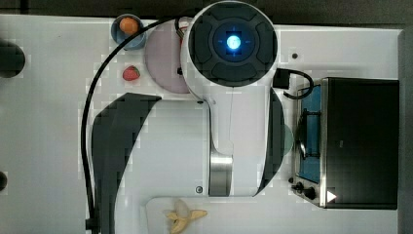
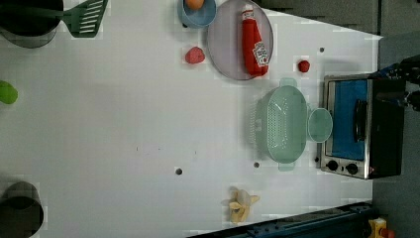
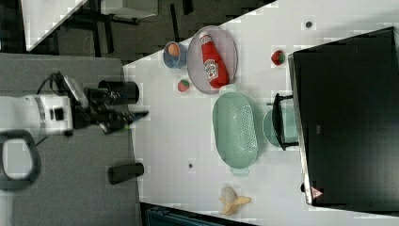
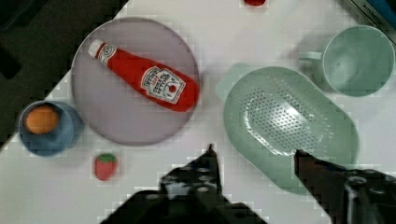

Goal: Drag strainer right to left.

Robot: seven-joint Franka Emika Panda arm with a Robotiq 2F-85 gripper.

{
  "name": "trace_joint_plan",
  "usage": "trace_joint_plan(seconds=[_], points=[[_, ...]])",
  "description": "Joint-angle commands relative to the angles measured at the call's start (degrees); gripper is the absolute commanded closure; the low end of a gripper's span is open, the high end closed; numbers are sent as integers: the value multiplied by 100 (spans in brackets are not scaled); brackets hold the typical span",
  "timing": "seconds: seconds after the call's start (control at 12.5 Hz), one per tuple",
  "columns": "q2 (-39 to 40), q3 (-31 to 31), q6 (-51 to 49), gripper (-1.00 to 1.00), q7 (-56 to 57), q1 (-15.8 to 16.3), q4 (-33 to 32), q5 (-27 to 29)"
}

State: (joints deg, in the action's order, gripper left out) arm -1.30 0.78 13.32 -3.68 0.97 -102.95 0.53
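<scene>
The strainer point(image 2: 282, 124) is a pale mint-green oval with small holes and tab handles. It lies on the white table toward the left view's right, between the purple plate and the toaster oven. It also shows as the strainer point(image 3: 235, 129) and the strainer point(image 4: 289, 126). My gripper point(image 4: 254, 156) hangs above its near rim. It is open, its two black fingers point(image 4: 210, 161) spread wide with nothing between them. In the top view the arm point(image 1: 234, 97) covers the strainer.
A mint mug point(image 2: 319, 125) touches the strainer's side next to the toaster oven point(image 2: 356, 129). A purple plate point(image 2: 225, 44) carries a ketchup bottle point(image 2: 253, 42). A blue bowl point(image 2: 197, 12), a strawberry point(image 2: 194, 55) and a banana point(image 2: 241, 204) lie around.
</scene>
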Motion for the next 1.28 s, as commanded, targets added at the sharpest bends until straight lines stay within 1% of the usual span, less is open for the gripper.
trace_joint_plan(seconds=[0.08, 0.16, 0.24, 0.4, 0.56, 0.88, 1.04, 1.12, 1.28], points=[[-2807, 282, -1035, -59, -108, -173, -1998, -401], [-2801, 279, -1032, -82, -110, -173, -2022, -400], [-2784, 278, -1008, -99, -113, -172, -2083, -397], [-2695, 264, -839, -100, -154, -167, -2332, -395], [-2527, 253, -384, -100, -333, -160, -2713, -395], [-1941, 242, 1313, -100, -744, -156, -3657, -395], [-1475, 210, 2223, -100, -1539, -153, -4073, -395], [-1187, 163, 2622, -100, -2028, -148, -4163, -396], [-502, 31, 3237, -100, -2702, -133, -4062, -397]])
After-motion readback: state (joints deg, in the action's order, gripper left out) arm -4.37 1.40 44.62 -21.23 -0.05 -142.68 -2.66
